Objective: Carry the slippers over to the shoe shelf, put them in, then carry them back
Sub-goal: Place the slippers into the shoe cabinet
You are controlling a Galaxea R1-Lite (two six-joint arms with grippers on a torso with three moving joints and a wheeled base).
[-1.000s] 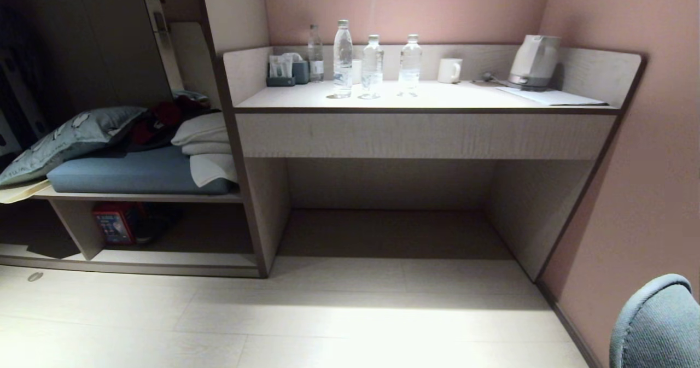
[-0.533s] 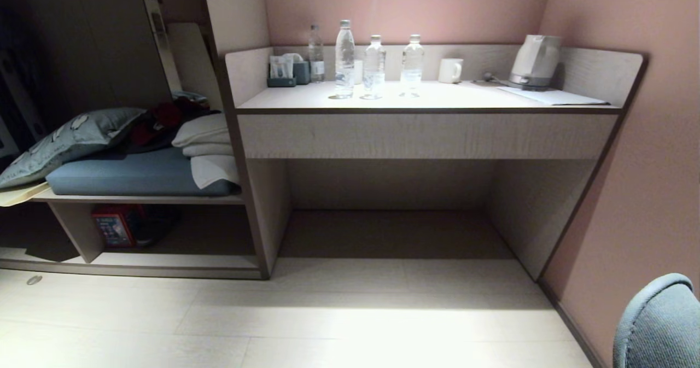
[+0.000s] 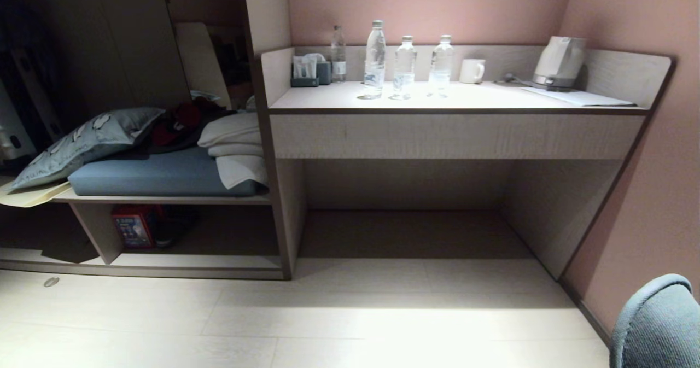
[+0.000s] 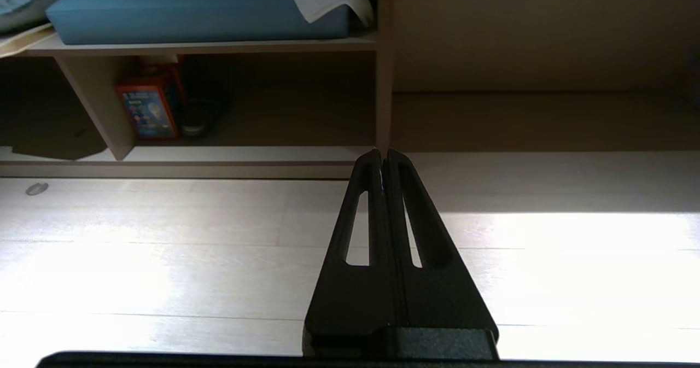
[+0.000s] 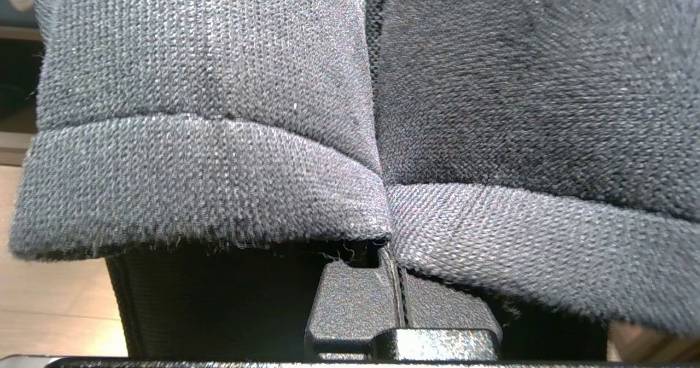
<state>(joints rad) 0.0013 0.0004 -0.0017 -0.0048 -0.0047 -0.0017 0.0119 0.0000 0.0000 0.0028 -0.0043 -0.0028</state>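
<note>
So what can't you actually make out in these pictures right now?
- Slippers: the right wrist view shows only close-up fabric; their toes and soles are cut off by the edges.
- Right claw: its fingertips are buried in the slippers; absent from the head view.
- Shoe shelf: shadow hides the dark thing beside the red box.
- Left claw: shut, empty.

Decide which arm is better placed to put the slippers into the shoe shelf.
Right: its gripper is shut on the dark slate-blue fabric slippers. The left gripper is shut and empty, facing the low wood-grain shoe shelf.
</note>
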